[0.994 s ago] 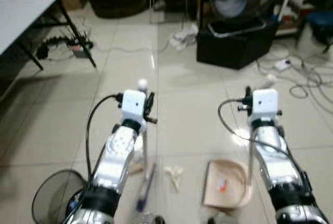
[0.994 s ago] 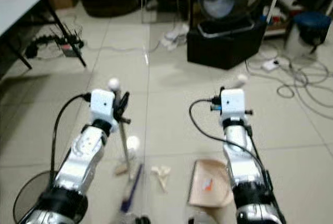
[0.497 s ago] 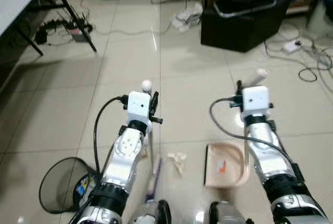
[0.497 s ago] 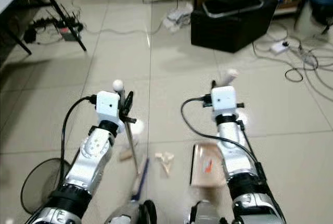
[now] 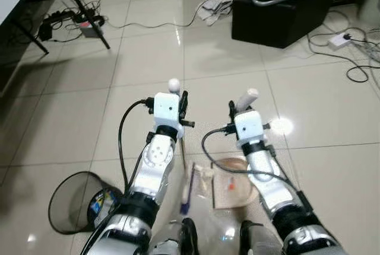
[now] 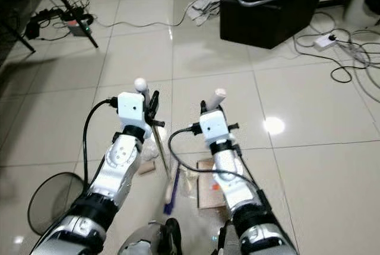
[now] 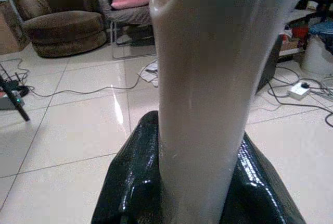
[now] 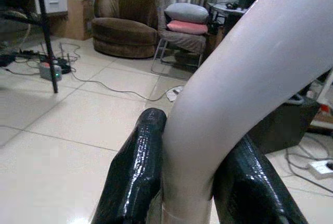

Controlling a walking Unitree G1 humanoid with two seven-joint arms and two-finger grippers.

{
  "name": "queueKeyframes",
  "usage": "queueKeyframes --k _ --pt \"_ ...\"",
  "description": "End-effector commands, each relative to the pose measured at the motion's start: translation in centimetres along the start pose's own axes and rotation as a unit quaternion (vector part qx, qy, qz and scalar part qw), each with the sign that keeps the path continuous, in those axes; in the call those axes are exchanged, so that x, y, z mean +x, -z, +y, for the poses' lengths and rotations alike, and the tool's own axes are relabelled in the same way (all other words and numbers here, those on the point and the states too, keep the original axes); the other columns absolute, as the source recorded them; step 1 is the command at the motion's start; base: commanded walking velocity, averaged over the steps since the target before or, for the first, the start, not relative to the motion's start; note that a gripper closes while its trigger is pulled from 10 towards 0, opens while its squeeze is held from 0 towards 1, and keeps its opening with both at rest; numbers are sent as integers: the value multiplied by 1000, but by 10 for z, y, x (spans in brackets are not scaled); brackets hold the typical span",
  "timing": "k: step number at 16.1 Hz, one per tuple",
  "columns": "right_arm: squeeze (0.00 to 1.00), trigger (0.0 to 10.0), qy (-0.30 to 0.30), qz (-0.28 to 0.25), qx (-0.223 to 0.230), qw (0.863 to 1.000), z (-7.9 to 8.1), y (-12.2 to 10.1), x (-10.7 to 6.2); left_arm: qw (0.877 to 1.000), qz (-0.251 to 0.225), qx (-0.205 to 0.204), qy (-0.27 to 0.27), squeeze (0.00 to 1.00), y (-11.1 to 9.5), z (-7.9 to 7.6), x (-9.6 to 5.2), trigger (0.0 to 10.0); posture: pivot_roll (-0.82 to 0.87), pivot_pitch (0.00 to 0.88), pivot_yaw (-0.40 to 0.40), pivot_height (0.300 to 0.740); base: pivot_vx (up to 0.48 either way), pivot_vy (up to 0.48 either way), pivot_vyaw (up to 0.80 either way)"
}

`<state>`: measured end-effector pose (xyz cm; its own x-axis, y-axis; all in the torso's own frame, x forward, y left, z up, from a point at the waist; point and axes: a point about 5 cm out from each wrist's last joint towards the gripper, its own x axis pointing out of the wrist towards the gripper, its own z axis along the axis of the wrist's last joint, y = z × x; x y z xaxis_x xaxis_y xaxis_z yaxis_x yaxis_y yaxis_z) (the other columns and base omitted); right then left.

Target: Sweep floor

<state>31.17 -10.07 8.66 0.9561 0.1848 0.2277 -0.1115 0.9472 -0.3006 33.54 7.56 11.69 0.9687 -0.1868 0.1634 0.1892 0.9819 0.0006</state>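
Observation:
My left gripper (image 5: 182, 104) is shut on the pale broom handle (image 5: 174, 83), and its black fingers (image 7: 134, 177) wrap that handle in the left wrist view. The shaft slants down to the purple broom head (image 5: 187, 188) on the tiles. Beside it, my right gripper (image 5: 233, 111) is shut on the white dustpan handle (image 5: 247, 97); its fingers (image 8: 139, 157) clamp it in the right wrist view. The beige dustpan (image 5: 237, 178) lies on the floor below with an orange scrap (image 5: 230, 187) inside. Crumpled paper (image 5: 205, 175) lies between broom head and dustpan.
A black mesh wastebasket (image 5: 72, 202) stands at my lower left. Ahead are a black box with a fan base (image 5: 278, 7), loose cables (image 5: 358, 59), a power strip (image 5: 89, 28) and a table leg (image 5: 86, 9). Open tiles stretch in front.
The camera has tilted down and the scene shifted. My right gripper has carried the dustpan left, close to the broom and the paper. Both arms now stand nearer each other.

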Motion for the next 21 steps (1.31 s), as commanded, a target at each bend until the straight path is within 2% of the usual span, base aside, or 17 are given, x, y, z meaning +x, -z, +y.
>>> queueKeyframes --k 1,3,5,8,10,13,17,18,19,21 --pt "0 10000 -17 -2 4 1000 13 2 -7 1000 14 -12 1 0 7 -3 -1 10000 20 267 185 740 0 0 0" --pt "0 10000 -20 -2 4 1000 16 4 -12 998 26 -36 44 0 12 -23 -3 10000 18 270 186 740 0 0 0" --pt "0 10000 -14 0 5 1000 12 6 -13 994 28 -72 72 0 12 -38 -6 10000 13 269 182 740 0 0 0" --pt "0 10000 -5 5 5 1000 6 8 -11 988 11 -130 78 0 0 -46 -3 10000 16 258 173 740 0 0 0" --pt "0 10000 1 2 7 1000 2 7 -9 981 -7 -151 120 0 -12 -50 -3 10000 12 240 169 740 0 0 0" --pt "0 10000 28 7 17 999 -9 10 -10 973 -31 -131 187 0 -24 -42 -7 10000 3 184 161 740 0 0 0" --pt "0 10000 35 12 20 999 -13 12 -10 971 -29 -125 201 0 -28 -36 -8 10000 1 174 158 740 0 0 0" --pt "0 10000 64 21 29 997 -28 18 -19 975 -38 -73 208 0 -37 -13 -5 10000 -8 77 131 740 0 0 0" --pt "0 10000 80 24 35 996 -36 21 -25 975 -41 -52 210 0 -44 -2 -3 10000 -9 72 130 740 0 0 0" --pt "0 10000 90 25 34 995 -45 23 -29 977 -32 -44 206 0 -46 4 1 10000 -28 35 124 740 0 0 0"
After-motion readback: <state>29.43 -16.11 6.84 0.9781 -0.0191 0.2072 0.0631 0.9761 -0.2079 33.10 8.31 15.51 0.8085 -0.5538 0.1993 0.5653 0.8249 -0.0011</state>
